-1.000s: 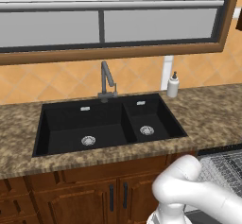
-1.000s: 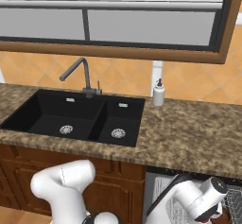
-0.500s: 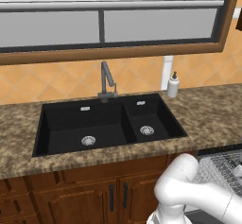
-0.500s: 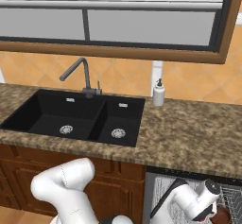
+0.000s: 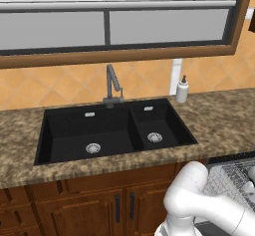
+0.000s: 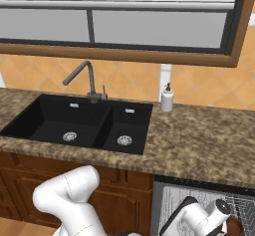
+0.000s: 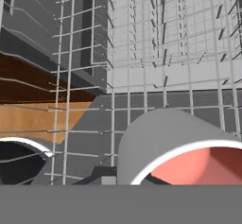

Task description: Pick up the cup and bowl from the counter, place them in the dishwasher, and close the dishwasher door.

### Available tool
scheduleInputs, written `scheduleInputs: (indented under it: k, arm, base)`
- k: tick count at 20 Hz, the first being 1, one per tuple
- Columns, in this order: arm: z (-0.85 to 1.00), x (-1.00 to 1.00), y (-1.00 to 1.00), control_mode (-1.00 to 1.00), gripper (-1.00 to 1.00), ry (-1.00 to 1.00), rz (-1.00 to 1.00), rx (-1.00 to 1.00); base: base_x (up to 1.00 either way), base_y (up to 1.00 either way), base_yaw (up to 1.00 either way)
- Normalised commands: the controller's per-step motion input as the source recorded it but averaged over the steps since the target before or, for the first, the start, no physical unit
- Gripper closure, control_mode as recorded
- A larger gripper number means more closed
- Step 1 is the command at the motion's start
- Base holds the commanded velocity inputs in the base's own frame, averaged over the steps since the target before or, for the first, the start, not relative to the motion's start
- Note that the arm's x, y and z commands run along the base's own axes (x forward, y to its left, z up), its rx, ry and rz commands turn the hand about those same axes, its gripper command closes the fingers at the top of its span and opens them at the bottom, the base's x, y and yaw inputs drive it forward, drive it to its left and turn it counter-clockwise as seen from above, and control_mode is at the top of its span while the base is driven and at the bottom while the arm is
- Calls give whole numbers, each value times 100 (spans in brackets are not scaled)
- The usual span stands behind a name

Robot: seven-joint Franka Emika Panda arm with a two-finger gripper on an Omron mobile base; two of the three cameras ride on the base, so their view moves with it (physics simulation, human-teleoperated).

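**Loading the rack: arm down in the dishwasher, door not yet closed**

The counter (image 5: pixel 219 123) runs the width of both base views, brown granite with the black double sink (image 5: pixel 112 130) set in it, a tap (image 5: pixel 112 83) behind and a soap bottle (image 6: pixel 167 98) by the tiled wall. No cup or bowl stands on the stretch of slab in sight, so I judge the picking-up is largely done and the step in hand is the placing.

The dishwasher (image 6: pixel 199 200) sits under the slab to the right of the wooden cabinets (image 5: pixel 89 205), open, with its pale wire rack (image 7: pixel 160 53) exposed. The arm (image 6: pixel 199 220) reaches low into it from the base.

In the hand view a grey vessel with a white rim and reddish inside (image 7: pixel 184 147) lies close under the camera, over the rack wires; cup or bowl, I cannot tell. A second white-rimmed dark round thing (image 7: pixel 19 159) sits at the lower left beyond the wires.

The fingers show only in part, so whether they grip the grey vessel or have let it go cannot be told.

Next, by my reckoning: make sure the vessel rests settled between the tines, lift the hand clear of the wires, then swing the door up
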Motion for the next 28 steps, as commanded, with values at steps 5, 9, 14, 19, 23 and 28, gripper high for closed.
scheduleInputs:
  k: [5, 9, 14, 19, 23, 28]
  arm:
    - [-40, 0, 0, -100, 100, 4, 0, 3]
    - [-37, 0, 0, -100, 100, 1, 0, 2]
    - [-32, 0, 2, -100, -100, 0, 0, 1]
    - [-6, -4, 1, -100, -100, 0, 0, 0]
    - [9, -1, 1, -100, -100, 0, 0, -1]
    - [19, 0, 1, -100, -100, 1, 0, -4]
  base:
    - [0, 0, 0]
    - [0, 0, 0]
    - [0, 0, 0]
    - [0, 0, 0]
    - [0, 0, 0]
    - [0, 0, 0]
